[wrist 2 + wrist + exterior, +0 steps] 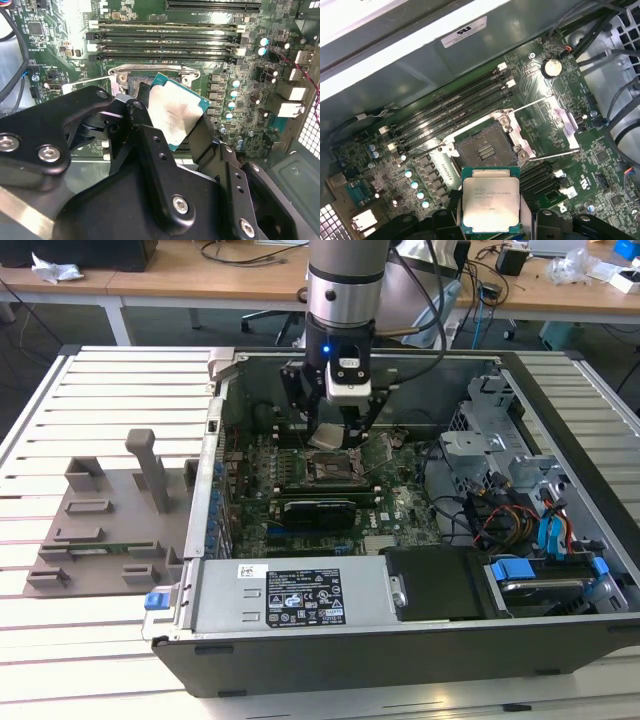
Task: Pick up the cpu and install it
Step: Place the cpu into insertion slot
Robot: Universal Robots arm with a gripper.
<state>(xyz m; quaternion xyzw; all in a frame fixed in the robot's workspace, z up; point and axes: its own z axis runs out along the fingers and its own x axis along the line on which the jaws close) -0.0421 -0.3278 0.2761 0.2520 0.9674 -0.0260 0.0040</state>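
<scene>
The cpu point(490, 200), a flat square chip with a silvery top and a thin green rim, is clamped between my black fingers point(542, 221). My gripper point(172, 125) is shut on the cpu point(177, 112), which hangs slightly tilted above the motherboard. The open socket point(485, 150) with its dark contact field lies just beyond the chip, and its metal load plate point(552, 120) is swung open beside it. In the exterior view my gripper point(333, 432) hovers inside the open computer case, right above the socket point(335, 472).
Memory slots point(165, 42) run along one side of the socket. A drive cage point(490, 415) and coloured cables point(520, 515) fill the case on the exterior view's right. A power supply point(290, 592) sits at the front. A grey fixture point(110, 510) rests on the slatted table.
</scene>
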